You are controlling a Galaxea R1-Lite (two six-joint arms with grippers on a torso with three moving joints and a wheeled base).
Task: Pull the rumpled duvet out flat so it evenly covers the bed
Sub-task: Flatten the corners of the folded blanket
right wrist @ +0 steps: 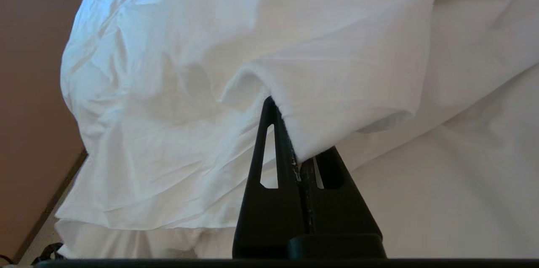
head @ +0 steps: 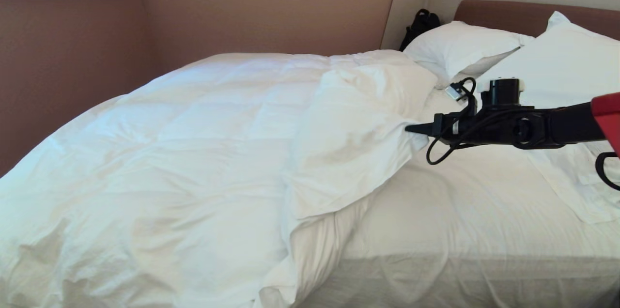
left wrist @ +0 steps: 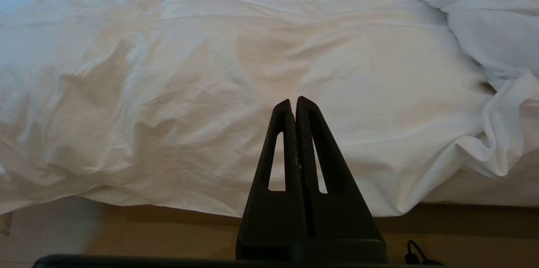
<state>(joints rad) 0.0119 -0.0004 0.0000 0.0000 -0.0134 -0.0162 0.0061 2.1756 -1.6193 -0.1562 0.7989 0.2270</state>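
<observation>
The duvet (head: pixel 203 153) lies bunched over the robot's left half of the bed (head: pixel 484 240), one corner flap folded back on itself, so the sheeted mattress toward the pillows (head: pixel 460 46) is bare. The right gripper (right wrist: pixel 290 133) reaches in level from the right. Its jaws are clamped on the hem of that folded flap, with cloth pinched between the tips and draped over one side. That hold looks meant for drawing the flap across the bare side. The left gripper (left wrist: pixel 293 103) hangs low at the near bed edge, jaws together, empty, pointing at rumpled duvet.
</observation>
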